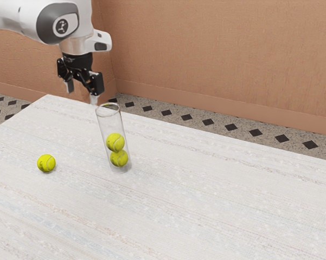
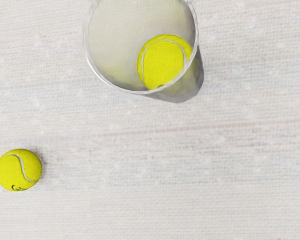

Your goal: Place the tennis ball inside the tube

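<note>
My gripper (image 1: 82, 93) is open with nothing between its fingers, higher than the tube and a little toward the exterior view's left of its rim. The clear tube (image 1: 104, 130) stands upright on the table, holding two yellow-green tennis balls, an upper ball (image 1: 115, 142) resting on a lower ball (image 1: 119, 158). A loose tennis ball (image 1: 46, 163) lies on the table toward the exterior view's left of the tube. From above, the wrist view gives the tube's round rim (image 2: 110, 85), a ball inside it (image 2: 162, 62) and the loose ball (image 2: 19, 170) apart from the tube.
The white cloth-like tabletop (image 1: 206, 200) extends around the tube and the loose ball. Beyond its far edge are a patterned floor (image 1: 228, 127) and an orange-brown wall (image 1: 217, 54).
</note>
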`<state>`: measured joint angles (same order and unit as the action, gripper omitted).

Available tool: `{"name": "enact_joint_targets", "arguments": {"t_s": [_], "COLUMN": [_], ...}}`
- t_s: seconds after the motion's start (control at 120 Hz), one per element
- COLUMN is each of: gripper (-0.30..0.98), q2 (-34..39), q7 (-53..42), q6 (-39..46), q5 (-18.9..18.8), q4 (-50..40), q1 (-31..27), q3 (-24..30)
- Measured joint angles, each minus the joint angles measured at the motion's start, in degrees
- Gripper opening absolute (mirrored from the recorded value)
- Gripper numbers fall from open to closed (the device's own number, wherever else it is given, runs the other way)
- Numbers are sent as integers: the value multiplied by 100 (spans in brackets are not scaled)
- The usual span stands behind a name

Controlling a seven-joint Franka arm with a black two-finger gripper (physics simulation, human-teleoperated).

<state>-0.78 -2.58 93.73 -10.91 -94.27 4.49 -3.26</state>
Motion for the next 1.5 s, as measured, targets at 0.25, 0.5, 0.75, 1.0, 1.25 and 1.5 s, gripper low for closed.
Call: {"name": "enact_joint_targets", "arguments": {"t_s": [0.25, 0.5, 0.75, 1.0, 1.25, 1.5], "gripper": [69, 69, 69, 69, 69, 69], "q2": [4, 212, 613, 220, 5, -266], "q7": [-29, -196, -388, -677, -885, -1087], "q6": [323, 660, 1551, 2209, 2887, 3376], "q5": [12, -46, -54, 1, 177, 405], "q4": [-25, -600, -2030, -2113, -2561, -2852], "q1": [262, 1228, -387, -185, -55, -641], "q3": [-439, -1797, -2157, -2127, -2128, -2145]}}
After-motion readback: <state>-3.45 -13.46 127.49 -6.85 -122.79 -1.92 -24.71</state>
